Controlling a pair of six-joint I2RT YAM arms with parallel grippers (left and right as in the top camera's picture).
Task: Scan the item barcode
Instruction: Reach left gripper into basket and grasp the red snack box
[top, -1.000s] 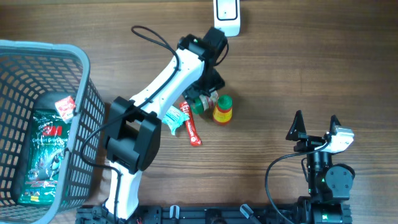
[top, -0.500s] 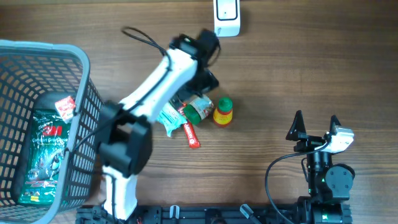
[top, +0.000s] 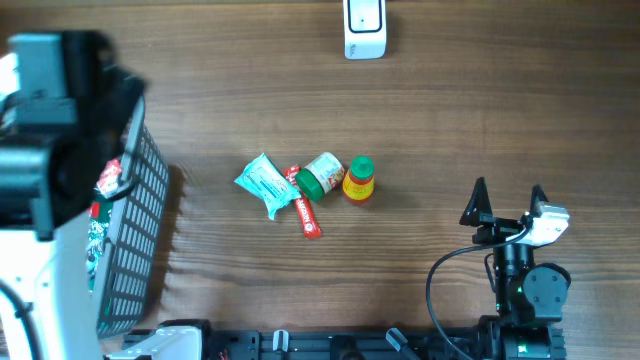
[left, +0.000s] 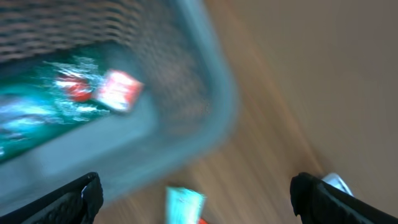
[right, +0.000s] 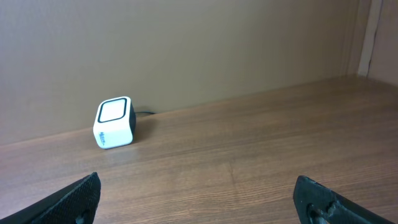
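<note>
Mesh plastic basket (top: 140, 230); boxy white scanner (top: 363, 28); woodgrain table (top: 480, 110).

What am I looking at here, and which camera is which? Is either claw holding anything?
Two robot arms sit at a wooden table. One picture looks straight down from above. The other two come from cameras on each wrist, with that claw's dark fingertips at the lower corners. The left gripper, blurred, is open and empty above the grey basket, which holds a green packet. The right gripper is open, empty, facing the white scanner. Mid-table lie a teal packet, a red stick, a green-lidded jar and a yellow bottle.
</note>
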